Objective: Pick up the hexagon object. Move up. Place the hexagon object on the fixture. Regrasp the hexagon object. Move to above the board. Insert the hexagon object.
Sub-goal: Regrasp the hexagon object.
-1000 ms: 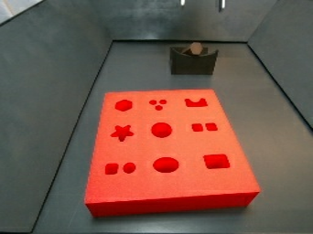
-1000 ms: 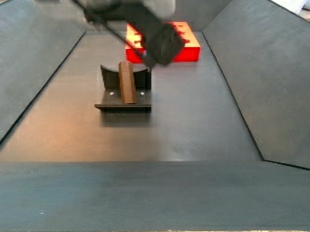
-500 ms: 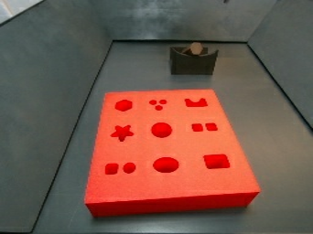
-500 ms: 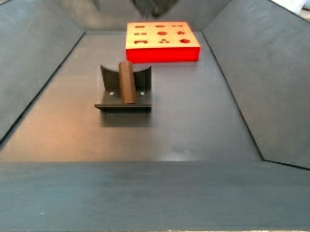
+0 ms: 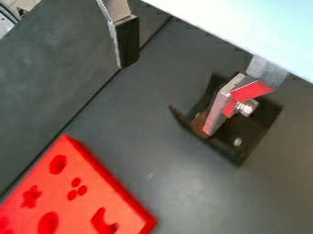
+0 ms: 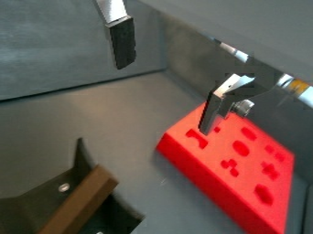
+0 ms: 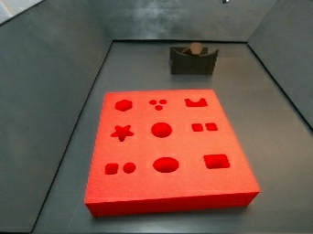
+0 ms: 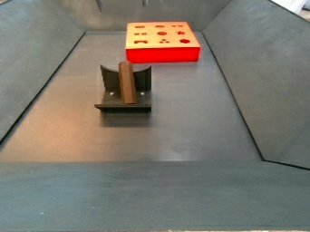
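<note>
Grey floor now shows no arm: the peg sits in the fixture, gripper apparently high, wide, empty, so regrasp is next.

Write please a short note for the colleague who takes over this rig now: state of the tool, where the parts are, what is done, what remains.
Tool: open, empty, raised above the floor, almost out of both side views.
Hexagon object: resting in the fixture, apart from the tool.
Board: on the floor, all cutouts that show are empty.
Done: pick up, move up, place on fixture.
Left: regrasp, move above the board, insert.
</note>
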Available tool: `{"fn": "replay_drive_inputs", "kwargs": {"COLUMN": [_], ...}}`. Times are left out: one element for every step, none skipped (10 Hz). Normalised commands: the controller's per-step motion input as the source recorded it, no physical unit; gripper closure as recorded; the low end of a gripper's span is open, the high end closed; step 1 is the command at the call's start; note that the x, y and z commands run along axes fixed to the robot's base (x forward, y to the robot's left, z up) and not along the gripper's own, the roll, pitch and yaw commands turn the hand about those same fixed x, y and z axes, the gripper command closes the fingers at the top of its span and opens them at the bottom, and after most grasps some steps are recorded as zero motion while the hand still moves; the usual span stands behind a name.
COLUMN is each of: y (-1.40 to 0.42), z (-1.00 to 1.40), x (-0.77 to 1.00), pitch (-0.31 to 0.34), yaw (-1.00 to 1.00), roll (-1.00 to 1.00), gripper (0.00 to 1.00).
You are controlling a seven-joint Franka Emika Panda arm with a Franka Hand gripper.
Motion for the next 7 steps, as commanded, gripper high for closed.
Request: {"fn": "replay_drive_inputs", "kwargs": {"y": [-0.03, -0.03, -0.03, -0.02, -0.02, -0.02, -0.02], "z": [0.01, 0.00, 0.00, 0.01, 0.01, 0.01, 0.00], "x": [-0.04, -0.04, -0.04, -0.05, -0.04, -0.04, -0.04], "pitch": [0.002, -0.004, -0.012, -0.018, -0.024, -0.032, -0.034], "yaw": [0.03, 0.03, 0.03, 0.03, 0.03, 0.03, 0.03], "roll": [1.00, 1.00, 1.00, 1.00, 1.00, 1.00, 1.00], "gripper": [0.00, 0.00, 0.00, 0.00, 0.00, 0.00, 0.00]}}
